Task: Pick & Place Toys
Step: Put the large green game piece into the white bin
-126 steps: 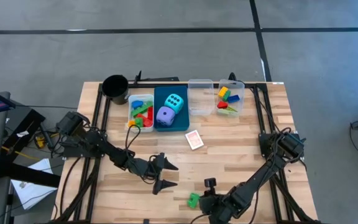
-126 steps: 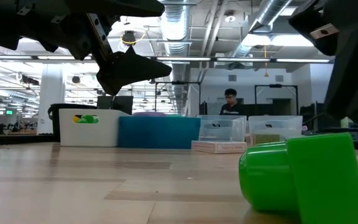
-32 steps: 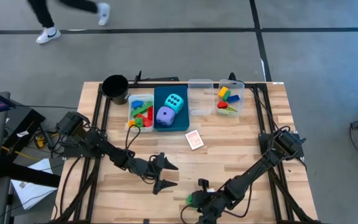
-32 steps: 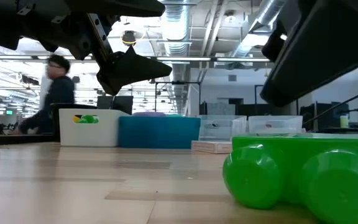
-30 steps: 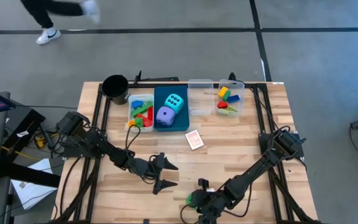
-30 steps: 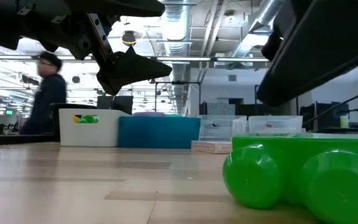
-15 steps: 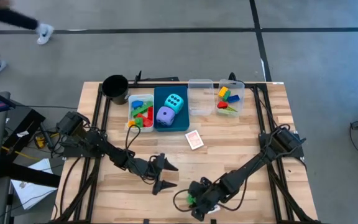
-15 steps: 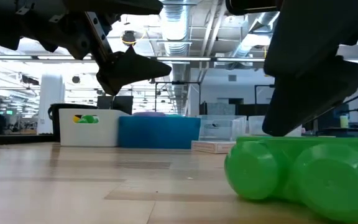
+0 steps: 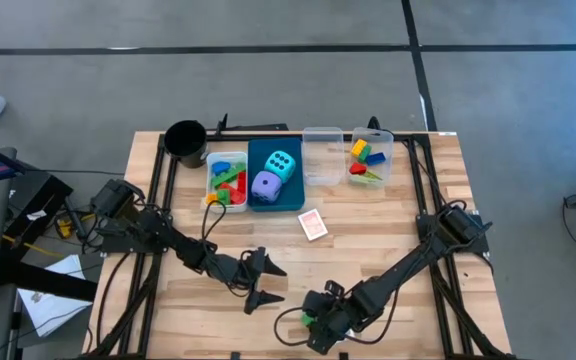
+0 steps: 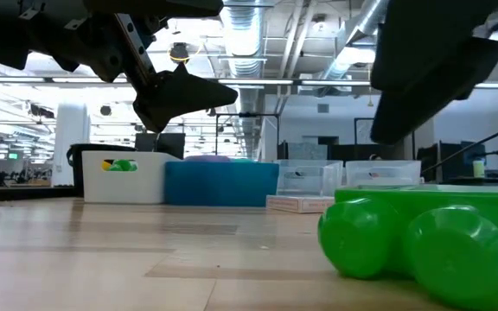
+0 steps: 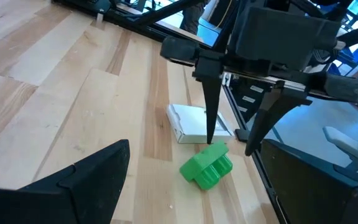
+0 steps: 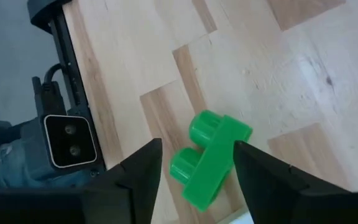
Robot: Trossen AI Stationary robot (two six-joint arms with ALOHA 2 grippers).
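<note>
A green brick [image 9: 309,320] lies on its side on the table near the near edge, its studs toward the low camera [image 10: 422,250]. My right gripper [image 9: 317,326] hangs just above it, open, a finger over either side of the brick [image 12: 210,158], clear of it [image 11: 230,148]. My left gripper [image 9: 280,282] waits open left of it, above the table. Other toys: bricks in a white bin [image 9: 226,180], a cyan die [image 9: 282,163] and a purple die [image 9: 265,184] in a blue bin [image 9: 298,195], and a card [image 9: 313,224] flat on the table.
At the far edge stand a black cup [image 9: 185,140], an empty clear bin [image 9: 321,155] and a clear bin with bricks [image 9: 370,160]. A small white box [image 11: 194,122] sits at the near edge beside the green brick. Bare wood lies between the bins and the grippers.
My right gripper has shifted a little toward the table's left edge over the green brick, rolled about its own axis and risen off the brick. The brick stays lying on the table. A person has walked off to the left beyond the far edge.
</note>
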